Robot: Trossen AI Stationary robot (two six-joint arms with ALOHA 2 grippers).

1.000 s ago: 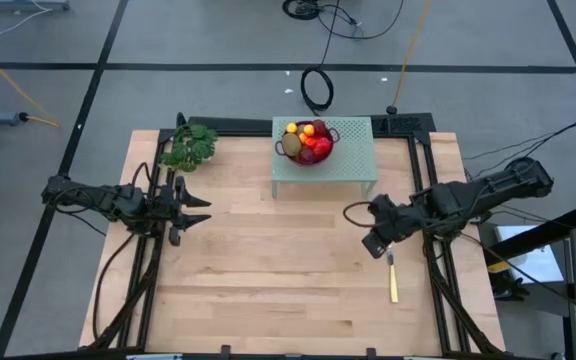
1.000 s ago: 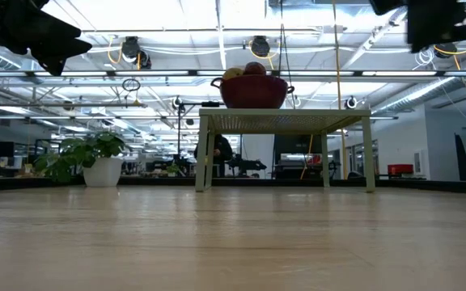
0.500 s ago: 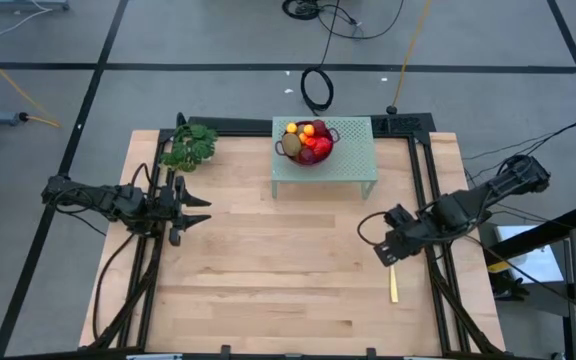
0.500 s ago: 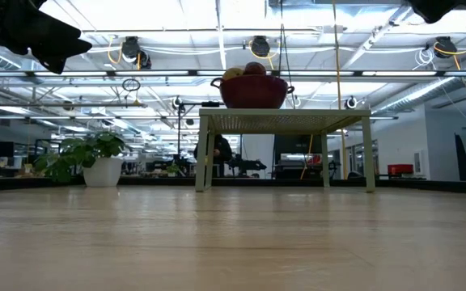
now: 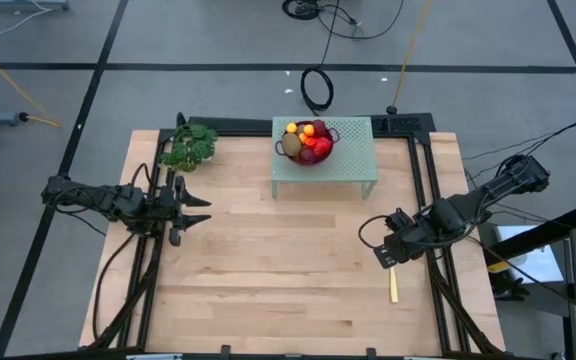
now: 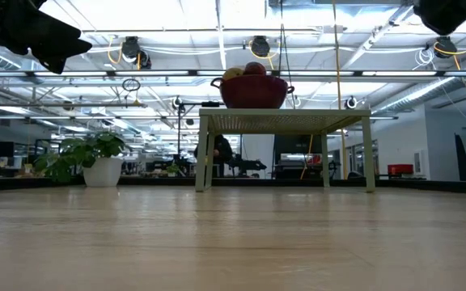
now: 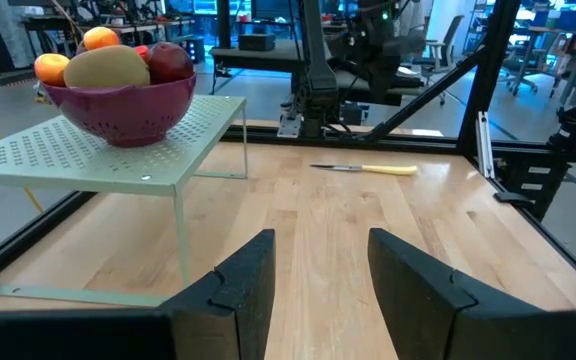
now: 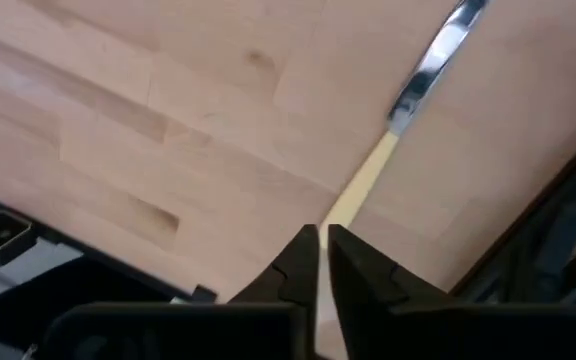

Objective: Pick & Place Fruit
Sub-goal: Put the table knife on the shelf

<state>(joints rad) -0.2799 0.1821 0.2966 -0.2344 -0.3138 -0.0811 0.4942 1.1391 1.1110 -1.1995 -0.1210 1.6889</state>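
Note:
The fruit (image 5: 308,140) lies heaped in a dark red colander bowl (image 7: 118,105) that stands on a pale green perforated stand (image 5: 353,160) at the table's far middle; the low view shows the fruit (image 6: 245,72) over the bowl's rim. My left gripper (image 5: 196,210) hovers open at the table's left, pointing level across the table toward its right side, with nothing between its fingers (image 7: 248,290). My right gripper (image 5: 386,256) hangs shut well above the table's right side, pointing steeply down over a yellow-handled knife (image 8: 368,175), clear of it.
The knife (image 5: 392,281) lies flat on the wood near the right edge, blade toward the far side. A leafy green plant (image 5: 190,147) stands at the far left corner. A black frame (image 5: 423,190) borders the table; bare wood lies between the arms.
My right gripper has shifted a little toward the table's near right, stopping over the knife's blade end, and has rolled and tipped more steeply downward. My left gripper has kept still.

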